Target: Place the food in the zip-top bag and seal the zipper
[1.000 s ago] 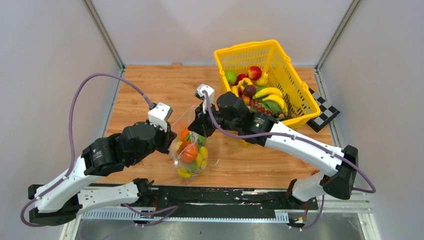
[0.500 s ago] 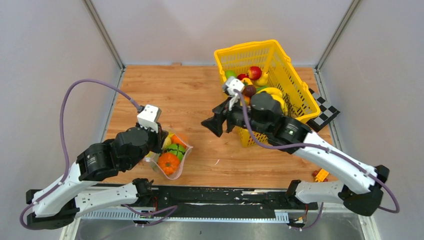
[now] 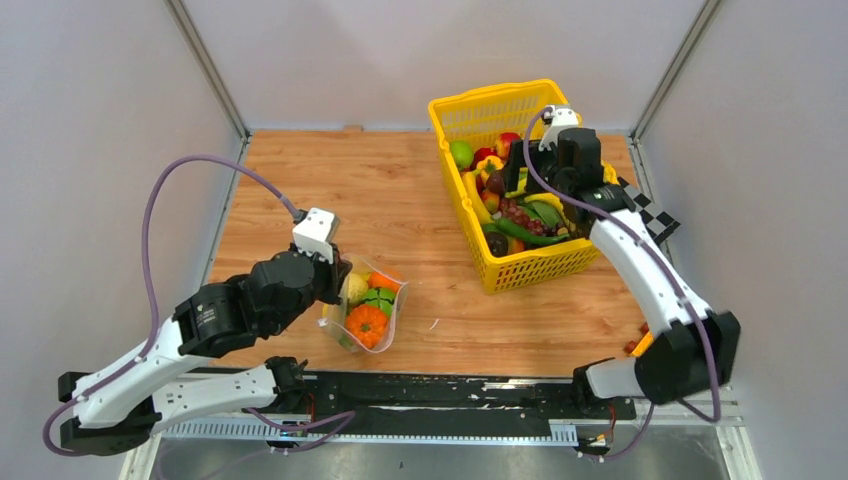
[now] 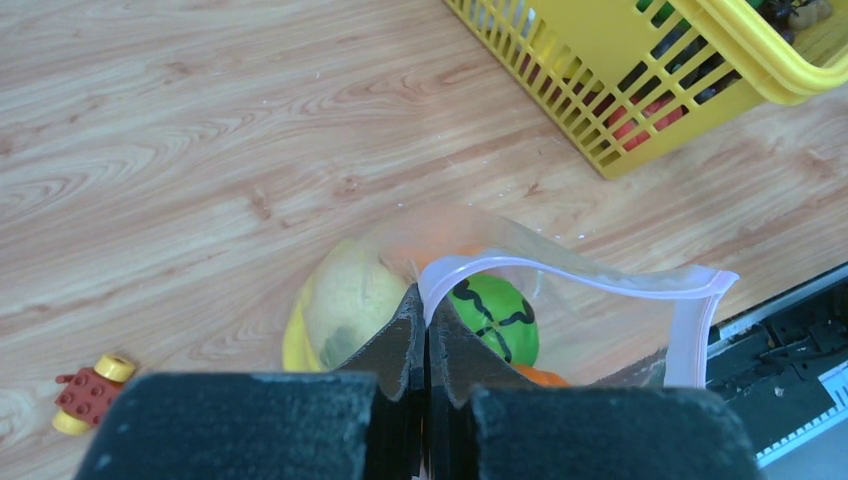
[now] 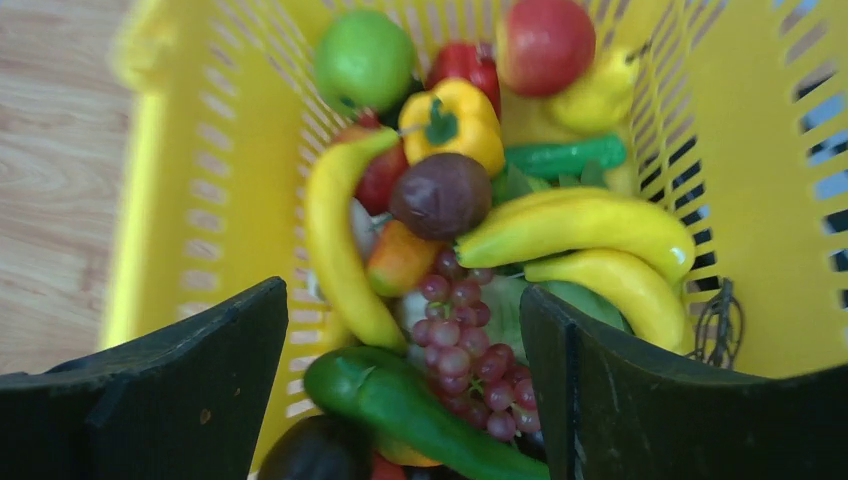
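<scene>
The clear zip-top bag (image 3: 366, 316) hangs above the wooden table from my left gripper (image 3: 336, 292). In the left wrist view my left gripper (image 4: 427, 300) is shut on the bag's rim, where the whitish zipper (image 4: 590, 279) curves away to the right. The bag's mouth gapes. Food shows through the plastic: a green piece (image 4: 493, 318), a pale lemon (image 4: 352, 300) and an orange one (image 3: 366, 324). My right gripper (image 3: 513, 176) hangs open over the yellow basket (image 3: 548, 262). Between its fingers the right wrist view (image 5: 402, 300) shows bananas (image 5: 590, 222), red grapes (image 5: 462, 345) and a green pepper (image 5: 400, 400), none held.
A checkerboard card (image 3: 652, 226) lies right of the basket. A small red and yellow toy brick (image 4: 90, 392) sits on the table left of the bag. An orange object (image 3: 640, 348) lies near the right arm's base. The black rail (image 3: 440, 385) runs along the near edge.
My right gripper let go of the bag, opened and swung back over the basket. The bag sagged open above the table, still pinched by my left gripper.
</scene>
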`<act>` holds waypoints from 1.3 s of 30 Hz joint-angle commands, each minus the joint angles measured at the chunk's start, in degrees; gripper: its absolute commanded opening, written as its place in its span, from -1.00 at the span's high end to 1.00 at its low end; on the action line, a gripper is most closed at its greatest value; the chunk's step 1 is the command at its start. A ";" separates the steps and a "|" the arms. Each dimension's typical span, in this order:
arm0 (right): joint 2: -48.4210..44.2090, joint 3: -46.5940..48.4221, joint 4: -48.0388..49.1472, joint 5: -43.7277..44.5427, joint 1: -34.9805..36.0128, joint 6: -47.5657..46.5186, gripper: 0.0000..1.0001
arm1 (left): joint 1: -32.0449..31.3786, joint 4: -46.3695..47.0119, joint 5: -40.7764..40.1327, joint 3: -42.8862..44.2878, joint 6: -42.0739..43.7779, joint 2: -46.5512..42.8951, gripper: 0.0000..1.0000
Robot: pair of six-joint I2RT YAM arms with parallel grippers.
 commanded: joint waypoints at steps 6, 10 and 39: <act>23.64 14.63 -0.91 -9.77 -6.55 5.33 -0.75 | 0.00 7.28 2.19 -0.02 -1.12 3.32 0.99; 31.55 20.95 -2.04 -10.76 -6.73 7.52 -0.76 | -0.01 7.70 2.01 -0.64 -1.46 2.94 0.98; 10.63 3.72 1.87 -11.28 -5.33 5.30 0.59 | 0.05 9.92 3.86 -3.49 -2.06 1.87 0.98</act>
